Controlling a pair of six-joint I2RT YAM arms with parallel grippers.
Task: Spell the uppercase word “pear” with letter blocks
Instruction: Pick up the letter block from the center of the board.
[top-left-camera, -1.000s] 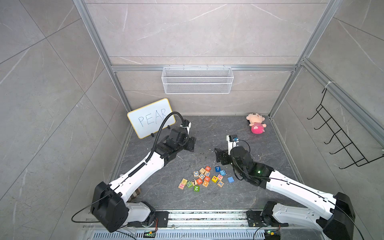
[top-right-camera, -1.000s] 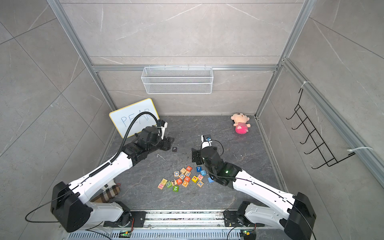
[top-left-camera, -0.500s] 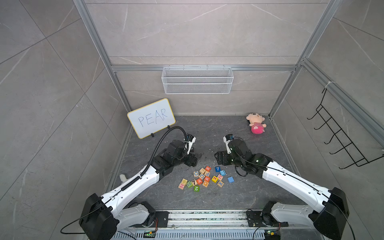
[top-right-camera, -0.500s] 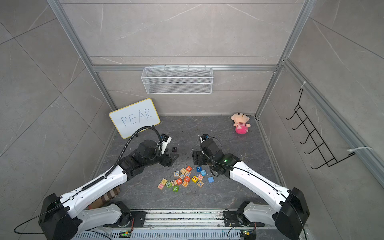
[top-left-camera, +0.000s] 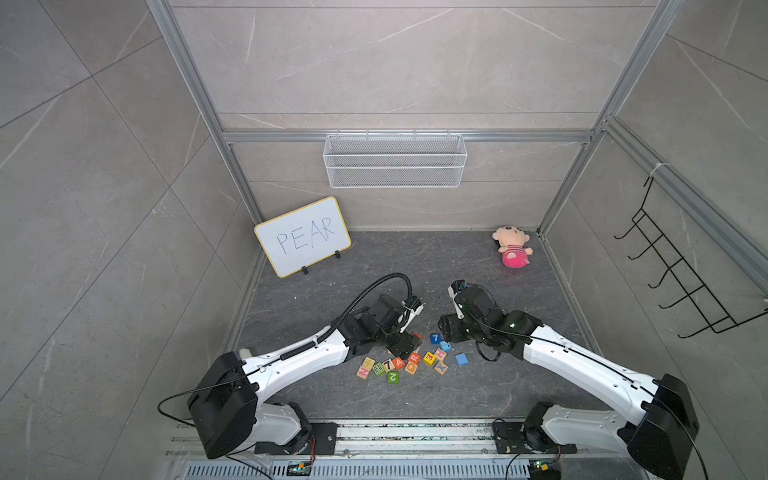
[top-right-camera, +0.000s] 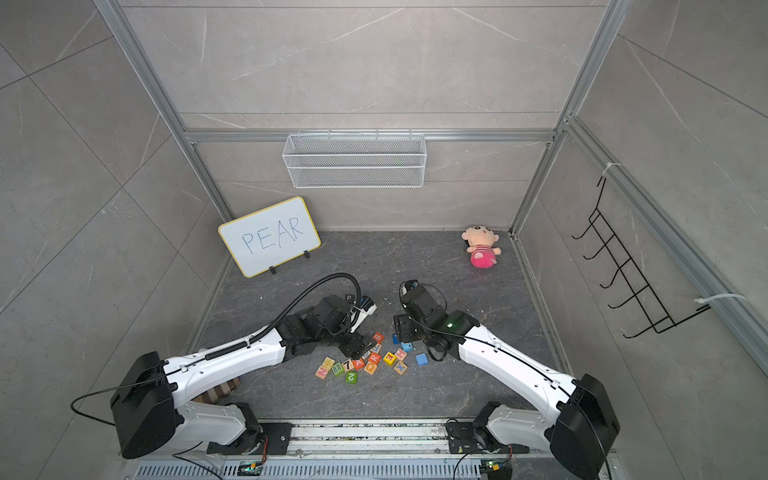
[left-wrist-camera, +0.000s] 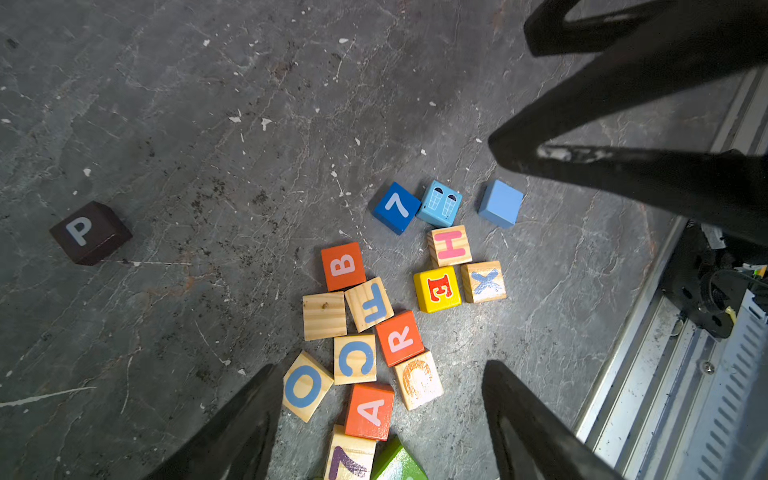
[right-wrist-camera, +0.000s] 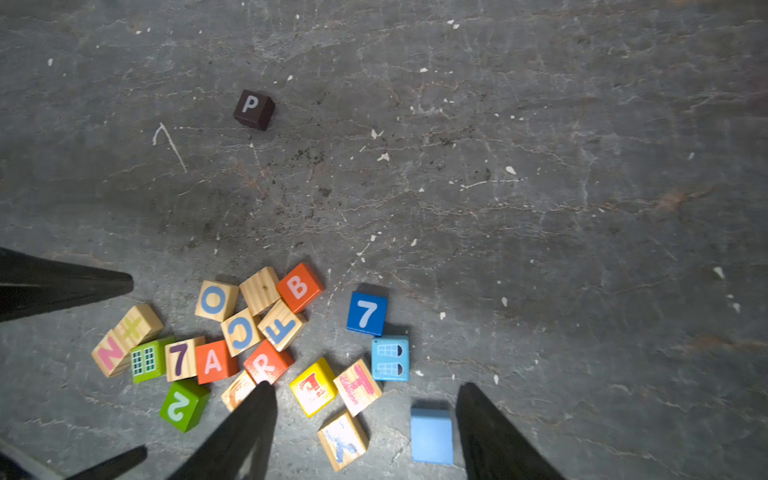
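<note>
The black P block (left-wrist-camera: 89, 232) (right-wrist-camera: 253, 109) (top-right-camera: 350, 297) stands alone on the floor, apart from the pile and behind my left arm. In the pile lie the orange-red A (left-wrist-camera: 370, 411) (top-left-camera: 399, 363), the orange-red R (left-wrist-camera: 400, 338) (right-wrist-camera: 266, 362) touching it, and the yellow E (left-wrist-camera: 437, 289) (right-wrist-camera: 312, 386) a little to the right. My left gripper (left-wrist-camera: 380, 368) (top-left-camera: 409, 345) hangs open over the pile, with the A between its fingers, untouched. My right gripper (right-wrist-camera: 365, 386) (top-left-camera: 446, 332) is open over the E, H and X blocks.
Pale wooden letter blocks, number blocks and blue cubes (right-wrist-camera: 431, 434) crowd the pile. A whiteboard reading PEAR (top-left-camera: 302, 237) leans at the back left, a plush toy (top-left-camera: 512, 247) lies at the back right, and a wire basket (top-left-camera: 395, 160) hangs on the rear wall. A metal rail (top-left-camera: 415, 434) runs along the front.
My left gripper has come back from the P block's spot and dropped over the pile. My right gripper has shifted and lowered toward the pile's right side, its jaws narrowing somewhat.
</note>
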